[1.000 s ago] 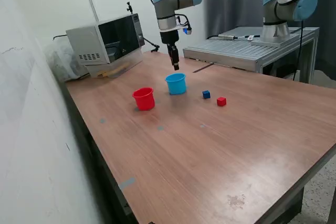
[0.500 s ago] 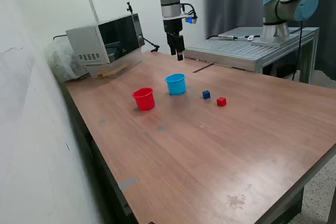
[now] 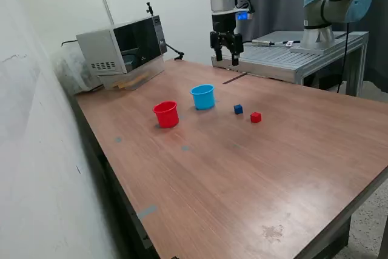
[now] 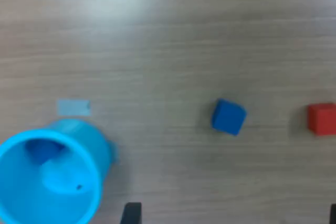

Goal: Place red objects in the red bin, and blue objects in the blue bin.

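The red bin [image 3: 166, 114] and the blue bin [image 3: 203, 96] stand upright side by side on the wooden table. In the wrist view a dark blue cube [image 4: 43, 150] lies inside the blue bin [image 4: 50, 174]. Another blue cube [image 3: 238, 109] [image 4: 229, 117] and a red cube [image 3: 256, 117] [image 4: 321, 118] sit on the table toward the exterior view's right of the blue bin. My gripper [image 3: 226, 59] [image 4: 232, 216] hangs open and empty, high above the table, behind the blue bin and the loose cubes. The inside of the red bin is hidden.
A microwave [image 3: 121, 43] sits at the table's back corner on the exterior view's left. A grey metal bench [image 3: 285, 59] carrying a second arm [image 3: 333, 4] stands behind the table. A small pale patch [image 4: 73, 107] marks the tabletop by the blue bin.
My gripper has risen from just above the blue bin and swung toward the exterior view's right; its fingers now show apart. The cubes and bins on the table have not moved.
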